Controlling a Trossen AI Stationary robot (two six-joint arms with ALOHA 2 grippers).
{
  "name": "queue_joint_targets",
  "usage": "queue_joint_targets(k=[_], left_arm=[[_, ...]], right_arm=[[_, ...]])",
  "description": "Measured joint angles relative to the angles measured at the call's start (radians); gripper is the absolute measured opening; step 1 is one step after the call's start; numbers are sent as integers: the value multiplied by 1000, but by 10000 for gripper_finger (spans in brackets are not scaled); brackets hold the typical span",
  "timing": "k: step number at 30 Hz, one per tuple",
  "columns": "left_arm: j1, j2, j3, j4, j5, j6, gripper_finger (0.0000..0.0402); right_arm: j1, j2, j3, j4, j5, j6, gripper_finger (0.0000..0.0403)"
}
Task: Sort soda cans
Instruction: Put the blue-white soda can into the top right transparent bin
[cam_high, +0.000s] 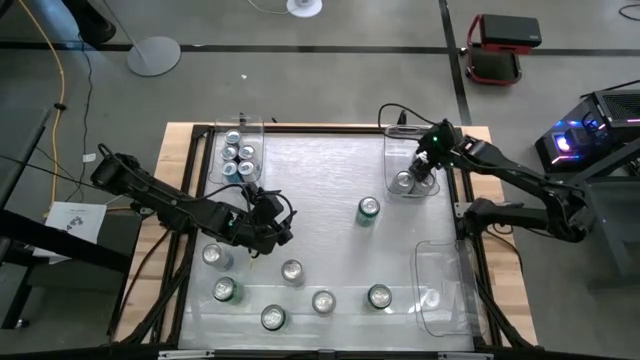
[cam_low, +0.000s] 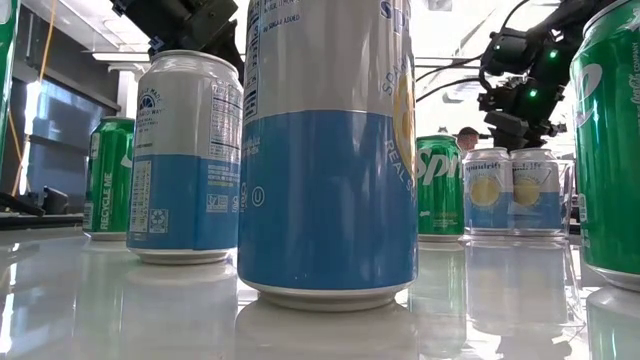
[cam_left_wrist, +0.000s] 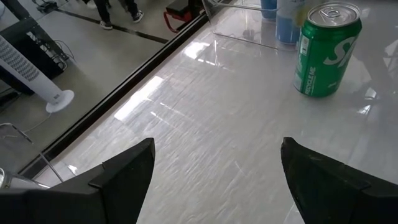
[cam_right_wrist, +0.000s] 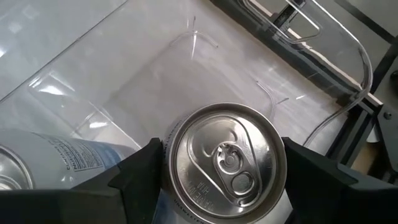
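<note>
Right wrist view puts my right claw (cam_right_wrist: 221, 165) straight over a silver-topped can (cam_right_wrist: 225, 163), one finger on each side of it, opening, with the can upright inside a clear bin (cam_right_wrist: 186, 56). A second can (cam_right_wrist: 37, 162) with a pale blue label stands just beside it in the same bin. From the high view I see that bin (cam_high: 392, 150) sits at the far right of the surface (cam_high: 320, 170), with the right claw (cam_high: 424, 172) above its cans.

My left claw (cam_high: 268, 228) hovers left of centre, fingers spread wide with nothing between them. In the left wrist view I see only bare glossy surface between the fingers (cam_left_wrist: 124, 174), and a green can (cam_left_wrist: 325, 50) stands well ahead.

Another clear bin (cam_high: 222, 150) at the far left holds a cluster of cans (cam_high: 240, 158). A third bin (cam_high: 440, 285) lies at the near right. Loose cans stand on the surface: a green one (cam_high: 368, 208) near the middle, and six more (cam_high: 292, 271) spread across the near part.

In the low view a blue-and-white can (cam_low: 328, 150) fills the foreground.
</note>
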Motion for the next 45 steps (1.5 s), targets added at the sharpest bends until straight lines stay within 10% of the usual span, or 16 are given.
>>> queue_joint_targets(k=[24, 45], left_arm=[[-1, 0, 0, 0, 8, 0, 326], [-349, -168, 1, 167, 18, 245, 326]], right_arm=[[22, -16, 168, 26, -57, -20, 332], [903, 18, -151, 1096, -251, -4, 332]])
